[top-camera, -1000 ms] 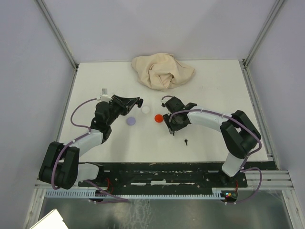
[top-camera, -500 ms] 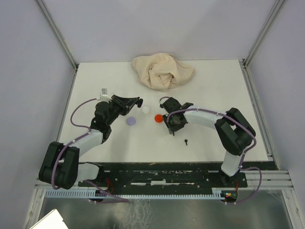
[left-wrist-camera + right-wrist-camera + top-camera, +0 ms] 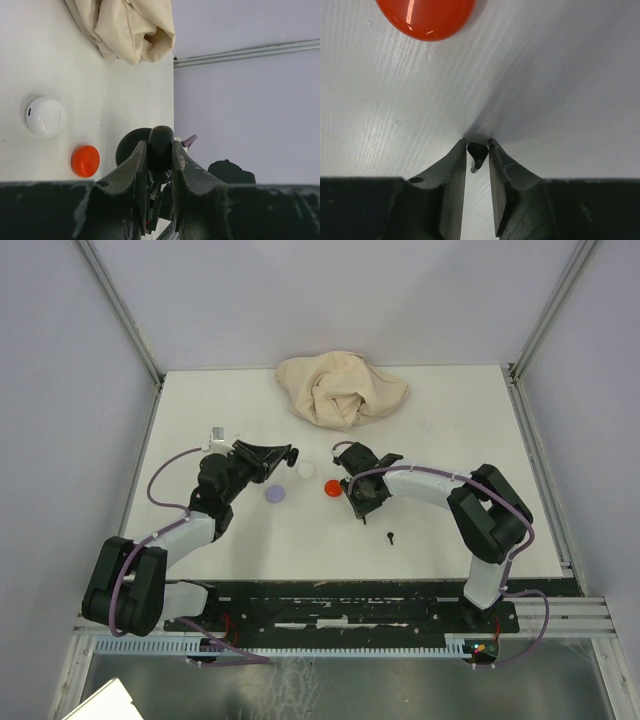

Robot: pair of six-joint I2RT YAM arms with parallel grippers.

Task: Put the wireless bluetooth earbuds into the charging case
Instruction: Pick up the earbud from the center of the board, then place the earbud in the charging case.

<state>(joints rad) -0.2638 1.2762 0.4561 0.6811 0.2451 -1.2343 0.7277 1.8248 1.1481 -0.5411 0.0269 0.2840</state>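
Right gripper (image 3: 477,147) has its jaws narrow either side of a black earbud (image 3: 476,152), contact unclear; red case (image 3: 425,15) at eleven o'clock. Left gripper (image 3: 160,156) is clamped on a black case (image 3: 160,137).

white tabletop (image 3: 450,430), faint grain visible up close. pale lavender-grey walls (image 3: 330,300) on three sides, matte. aluminium rails (image 3: 120,310) run up far corners. black mounting plate (image 3: 340,605) along near edge; ribbed white strip (image 3: 300,648) and grey metal sheet (image 3: 350,685) below. light soft, even; shadows faint.
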